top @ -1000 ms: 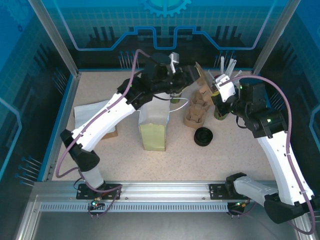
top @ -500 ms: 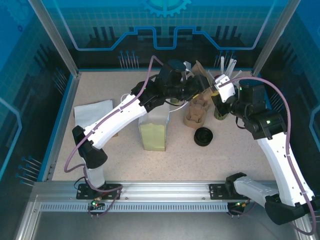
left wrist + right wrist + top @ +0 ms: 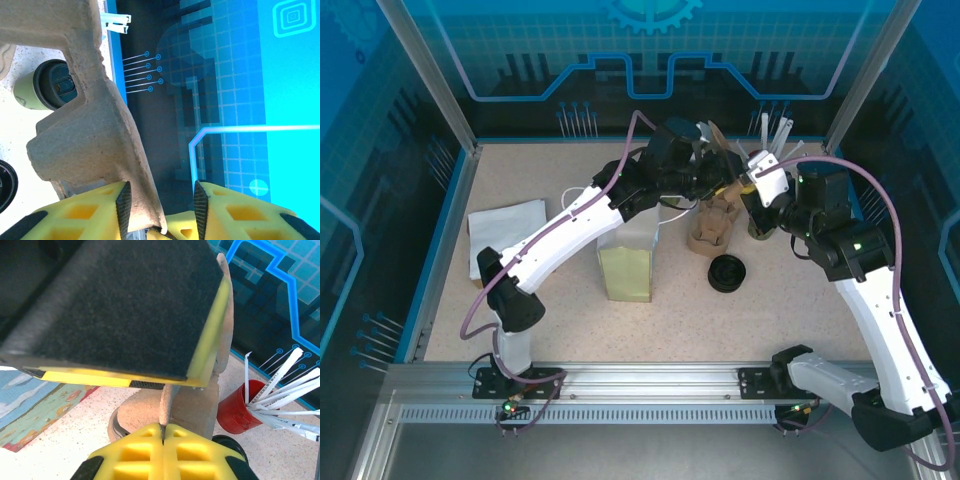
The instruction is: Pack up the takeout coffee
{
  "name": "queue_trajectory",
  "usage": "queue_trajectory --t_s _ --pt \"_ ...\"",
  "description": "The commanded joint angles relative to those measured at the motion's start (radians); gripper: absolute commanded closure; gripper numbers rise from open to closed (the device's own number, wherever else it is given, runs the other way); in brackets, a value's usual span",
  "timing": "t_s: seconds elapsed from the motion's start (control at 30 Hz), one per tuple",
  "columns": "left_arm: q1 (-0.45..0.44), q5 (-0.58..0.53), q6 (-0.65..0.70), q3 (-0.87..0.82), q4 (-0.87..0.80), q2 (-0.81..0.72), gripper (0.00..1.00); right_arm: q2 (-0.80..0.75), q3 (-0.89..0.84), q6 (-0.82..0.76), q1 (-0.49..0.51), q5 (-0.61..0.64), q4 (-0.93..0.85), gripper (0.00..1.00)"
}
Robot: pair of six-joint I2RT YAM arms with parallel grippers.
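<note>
Small olive-green paper cup [image 3: 24,94], black lid [image 3: 56,85] snapped on top, looks to be sitting upright on the speckled surface, partly hidden.

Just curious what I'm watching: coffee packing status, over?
Right pincer shut on pulp cup carrier edge; left pincer open around another edge. Lidded coffee cup untouched beside carrier, partly screened by it.

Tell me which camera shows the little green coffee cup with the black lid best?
The left wrist view: the cup shows its green side and black lid, partly behind the cardboard carrier. The top view gives a dark sliver under the right arm; a dark rim in the right wrist view may be its lid.
</note>
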Motion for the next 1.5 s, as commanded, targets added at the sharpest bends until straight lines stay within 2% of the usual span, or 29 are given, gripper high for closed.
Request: queue_trajectory --t_s 0.0,0.23,0.47,0.57,0.63,0.7,0.87,1.07,1.13,1.17,1.47 --pt "-0.011 0.027 -0.01 0.036 0.002 0.013 0.62 -0.018 -0.002 -0.015 0.021 0.001 0.045 1.0" --pt "-0.011 0.029 0.0 0.039 -0.001 0.013 0.76 -0.021 -0.008 -0.02 0.028 0.007 0.048 1.0" --pt "-0.01 0.018 0.032 0.04 -0.006 0.004 0.98 -0.017 -0.004 -0.028 0.029 -0.003 0.03 1.0" --pt "-0.01 0.002 0.073 0.04 -0.023 -0.007 1.0 -0.017 0.003 -0.033 0.029 -0.023 0.015 0.99" --pt "-0.01 -0.017 0.112 0.041 -0.043 -0.02 1.0 -0.02 0.011 -0.037 0.028 -0.037 0.005 0.89" --pt "-0.01 -0.036 0.17 0.041 -0.069 -0.036 1.0 -0.024 0.026 -0.049 0.027 -0.059 -0.017 0.75" --pt "-0.01 -0.088 0.395 0.039 -0.159 -0.1 1.0 -0.035 0.088 -0.098 0.025 -0.1 -0.097 0.42" --pt "-0.01 -0.096 0.66 0.015 -0.254 -0.207 1.0 -0.063 0.164 -0.203 0.023 -0.122 -0.158 0.13" --pt "-0.01 -0.088 0.711 -0.005 -0.272 -0.245 1.0 -0.071 0.188 -0.237 0.022 -0.118 -0.161 0.03" --pt "-0.01 -0.078 0.734 -0.023 -0.276 -0.266 1.0 -0.073 0.202 -0.255 0.024 -0.114 -0.161 0.0" --pt "-0.01 -0.014 0.803 -0.213 -0.251 -0.445 1.0 -0.025 0.317 -0.382 0.039 -0.146 -0.184 0.0"
